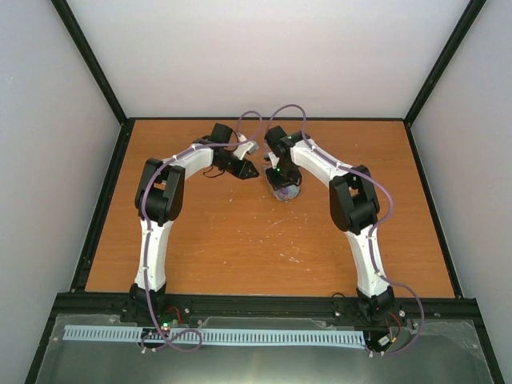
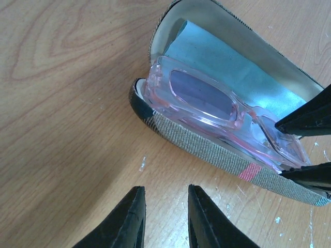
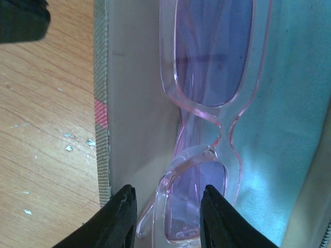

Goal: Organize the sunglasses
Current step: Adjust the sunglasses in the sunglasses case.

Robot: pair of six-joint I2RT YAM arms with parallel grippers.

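While sunglasses (image 2: pixel 207 101) sit in case (image 2: pixel 207 150), right end effector (image 3: pixel 168 201) straddles one lens (image 3: pixel 194 204), grip unclear, left end effector (image 2: pixel 165 194) ajar, empty

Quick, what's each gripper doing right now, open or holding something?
Left gripper: open, holding nothing.
Right gripper: straddling the sunglasses; whether it grips them cannot be told.

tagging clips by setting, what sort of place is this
Probably a robot test cell: a left arm and right arm bolted at a wooden table, closed in by plain white walls.
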